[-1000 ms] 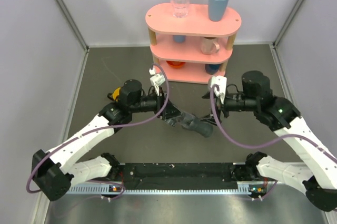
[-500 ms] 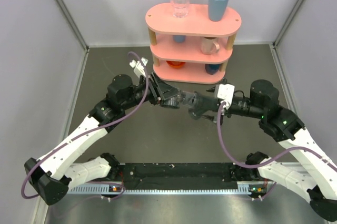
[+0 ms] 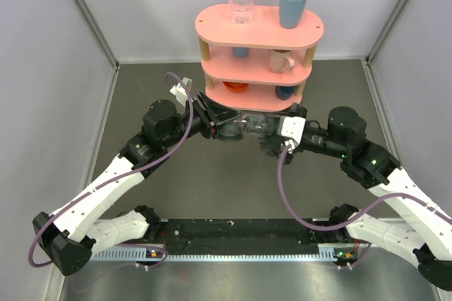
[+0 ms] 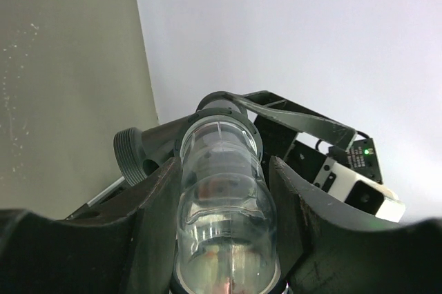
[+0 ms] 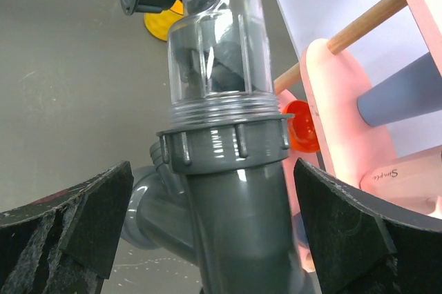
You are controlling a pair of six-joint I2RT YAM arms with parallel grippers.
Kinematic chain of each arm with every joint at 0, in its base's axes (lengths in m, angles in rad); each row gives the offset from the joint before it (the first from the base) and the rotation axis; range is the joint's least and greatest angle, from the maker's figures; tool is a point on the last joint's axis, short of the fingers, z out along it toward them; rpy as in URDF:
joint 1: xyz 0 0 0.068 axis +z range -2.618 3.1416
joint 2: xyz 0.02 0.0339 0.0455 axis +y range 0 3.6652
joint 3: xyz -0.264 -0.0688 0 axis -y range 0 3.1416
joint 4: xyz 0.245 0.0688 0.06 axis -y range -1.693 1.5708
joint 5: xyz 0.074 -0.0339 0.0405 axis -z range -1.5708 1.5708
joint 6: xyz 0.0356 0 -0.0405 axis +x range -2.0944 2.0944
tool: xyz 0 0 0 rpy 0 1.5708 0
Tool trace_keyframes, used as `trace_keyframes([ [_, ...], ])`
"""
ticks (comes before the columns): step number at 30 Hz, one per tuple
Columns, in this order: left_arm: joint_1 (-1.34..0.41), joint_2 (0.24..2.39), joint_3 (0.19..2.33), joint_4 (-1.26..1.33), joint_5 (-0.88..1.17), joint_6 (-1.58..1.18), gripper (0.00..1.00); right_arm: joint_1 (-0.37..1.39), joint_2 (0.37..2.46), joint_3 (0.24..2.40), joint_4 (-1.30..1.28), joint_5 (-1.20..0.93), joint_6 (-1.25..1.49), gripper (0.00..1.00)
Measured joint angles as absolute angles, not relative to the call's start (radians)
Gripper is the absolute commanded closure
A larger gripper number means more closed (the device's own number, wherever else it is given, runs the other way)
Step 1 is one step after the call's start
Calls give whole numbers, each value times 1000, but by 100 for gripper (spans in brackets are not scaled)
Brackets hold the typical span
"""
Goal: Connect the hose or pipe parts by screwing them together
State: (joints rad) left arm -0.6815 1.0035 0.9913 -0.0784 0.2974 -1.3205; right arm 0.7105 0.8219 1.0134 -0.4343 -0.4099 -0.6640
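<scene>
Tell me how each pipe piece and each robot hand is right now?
clear tube, gripped, end in the grey fitting's collar, threads showing
grey fitting, held up on the clear tube's end
left gripper, shut on the clear tube
right gripper, open around the grey fitting

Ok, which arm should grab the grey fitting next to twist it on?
Right: the right gripper, open, straddles the grey fitting, while the left gripper is clamped on the clear tube.
</scene>
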Motion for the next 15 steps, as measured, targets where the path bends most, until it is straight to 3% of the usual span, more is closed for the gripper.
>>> trace_keyframes([
  [11,-681,1003,991,-60,297,-1372,100,761,886,1053,-431,-355,-733,10],
  [14,-681,1003,991,-62,297,-1375,100,767,894,1058,-430,-346,-744,17],
  [15,-681,1003,991,-62,297,-1376,100,768,896,1061,-431,-341,-749,23],
])
